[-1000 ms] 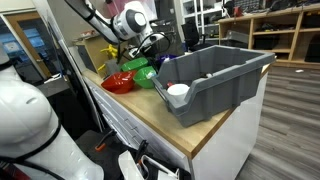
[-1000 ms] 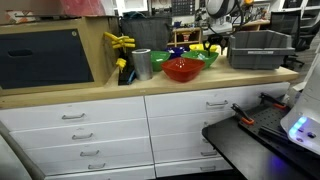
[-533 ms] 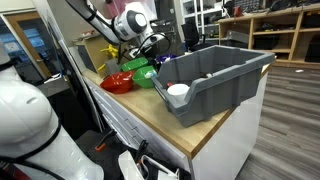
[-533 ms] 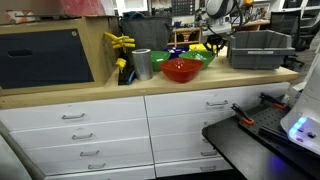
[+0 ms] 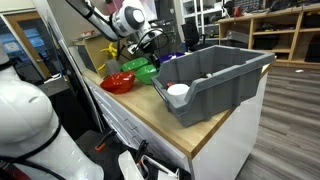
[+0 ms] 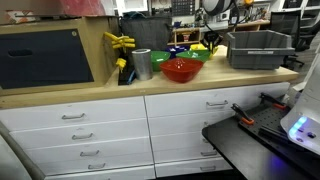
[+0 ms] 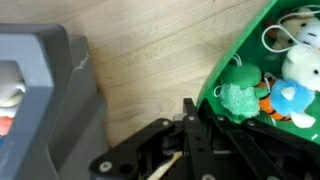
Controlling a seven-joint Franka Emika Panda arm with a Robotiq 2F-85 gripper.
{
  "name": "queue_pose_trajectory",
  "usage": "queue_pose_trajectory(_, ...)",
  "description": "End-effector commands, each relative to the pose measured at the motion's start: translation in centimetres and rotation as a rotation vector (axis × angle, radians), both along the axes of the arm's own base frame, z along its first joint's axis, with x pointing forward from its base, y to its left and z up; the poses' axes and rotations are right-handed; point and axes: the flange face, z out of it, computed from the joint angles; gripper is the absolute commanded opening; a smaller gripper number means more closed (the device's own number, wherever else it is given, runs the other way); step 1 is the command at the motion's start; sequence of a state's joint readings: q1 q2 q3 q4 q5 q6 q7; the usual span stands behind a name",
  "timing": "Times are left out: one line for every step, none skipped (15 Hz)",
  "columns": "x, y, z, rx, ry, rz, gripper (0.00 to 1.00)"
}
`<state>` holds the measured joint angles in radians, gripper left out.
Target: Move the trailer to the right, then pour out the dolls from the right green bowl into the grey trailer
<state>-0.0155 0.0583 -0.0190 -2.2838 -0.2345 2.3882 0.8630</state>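
The gripper (image 7: 192, 112) had its jaws drawn almost together. In the wrist view they appeared to pinch the near rim of the right green bowl (image 7: 238, 45), with 1 finger inside the wall and 1 outside. How firm the hold was could not be made out.

The bowl spread away from the fingertips on 1 side of the hand. The dolls (image 7: 240, 98) lay heaped in it just beyond the fingers. On the hand's other side, across a strip of bare counter (image 7: 150, 60), stood the trailer (image 7: 45, 90), near but not touching the hand. In an exterior view the trailer (image 5: 215, 75) sat at the counter's end with a white round object (image 5: 177, 91) by its low lip.

The bowl looked light, stiff and smooth, so a pinch on its thin rim could slip or let it swing once lifted. A deep bite on the wall seemed safer. The dolls seemed light and loose, likely to tumble all at once on tilting.
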Motion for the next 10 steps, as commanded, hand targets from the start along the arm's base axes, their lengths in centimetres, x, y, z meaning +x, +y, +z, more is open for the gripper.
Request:
queue_pose_trajectory(0.6, 1.8, 2.2, 0.036, -0.014, 0.053, 0.02)
queue_pose_trajectory(0.7, 2.3, 2.9, 0.049, -0.021, 0.063, 0.01)
queue_pose_trajectory(0.8, 2.7, 3.6, 0.061, -0.025, 0.081, 0.01)
queue_pose_trajectory(0.8, 3.1, 4.3, 0.071, -0.027, 0.097, 0.00)
queue_pose_trajectory(0.7, 3.6, 5.0, 0.079, -0.023, 0.117, 0.01)
queue_pose_trajectory(0.5, 4.0, 5.5, 0.087, -0.013, 0.136, 0.01)
queue_pose_trajectory(0.2, 4.4, 6.1, 0.095, 0.004, 0.155, 0.01)
queue_pose_trajectory(-0.1, 4.6, 6.6, 0.097, 0.018, 0.169, 0.01)
queue_pose_trajectory(-0.3, 4.7, 7.2, 0.097, 0.029, 0.181, 0.01)
queue_pose_trajectory(-0.5, 4.6, 7.9, 0.091, 0.035, 0.189, 0.01)
